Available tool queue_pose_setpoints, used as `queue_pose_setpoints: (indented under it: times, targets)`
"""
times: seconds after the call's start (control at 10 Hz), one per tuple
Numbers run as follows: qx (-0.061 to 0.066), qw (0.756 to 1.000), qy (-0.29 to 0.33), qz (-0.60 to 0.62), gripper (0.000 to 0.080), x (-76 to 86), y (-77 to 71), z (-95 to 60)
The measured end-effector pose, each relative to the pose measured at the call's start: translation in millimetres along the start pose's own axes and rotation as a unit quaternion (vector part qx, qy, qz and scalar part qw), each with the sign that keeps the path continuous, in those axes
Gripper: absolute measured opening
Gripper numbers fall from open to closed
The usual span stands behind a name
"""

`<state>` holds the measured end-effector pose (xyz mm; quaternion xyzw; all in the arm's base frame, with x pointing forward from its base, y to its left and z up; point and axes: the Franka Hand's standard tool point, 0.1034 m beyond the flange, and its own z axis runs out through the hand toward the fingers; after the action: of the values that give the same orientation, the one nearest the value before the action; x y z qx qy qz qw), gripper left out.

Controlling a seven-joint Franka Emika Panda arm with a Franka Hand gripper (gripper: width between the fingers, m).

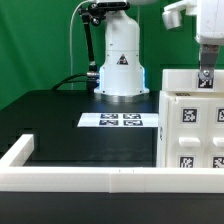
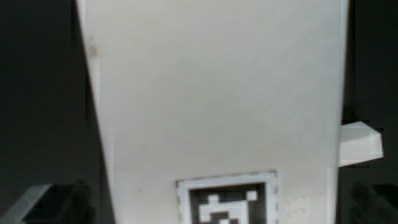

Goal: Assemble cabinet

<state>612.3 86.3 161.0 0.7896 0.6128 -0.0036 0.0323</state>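
The white cabinet body (image 1: 190, 130), with square black-and-white tags on its front, stands at the exterior view's right by the rail. My gripper (image 1: 205, 78) hangs down at its top, with a small tag just under the fingers. In the wrist view a long white cabinet panel (image 2: 214, 100) with a tag (image 2: 228, 200) fills the space between my fingers (image 2: 50, 205). The gripper (image 2: 222, 215) is still open around this panel. A smaller white block (image 2: 363, 140) sticks out beside the panel.
The marker board (image 1: 120, 121) lies flat on the black table in front of the arm's white base (image 1: 122, 65). A low white border rail (image 1: 80, 178) runs along the near edge and up the exterior view's left side.
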Motion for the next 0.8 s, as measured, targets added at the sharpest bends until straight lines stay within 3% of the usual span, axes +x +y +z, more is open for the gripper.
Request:
queue_pose_setpoints:
  times: [0.1, 0.5, 0.8]
  targets:
    - [0.000, 1.000, 0.000, 0.000, 0.0554, -0.2, 0.0, 0.1]
    - [0.000, 1.000, 0.000, 0.029, 0.0554, -1.0, 0.2, 0.3]
    - [0.001, 0.987, 0.000, 0.161, 0.0556, -1.0, 0.1, 0.6]
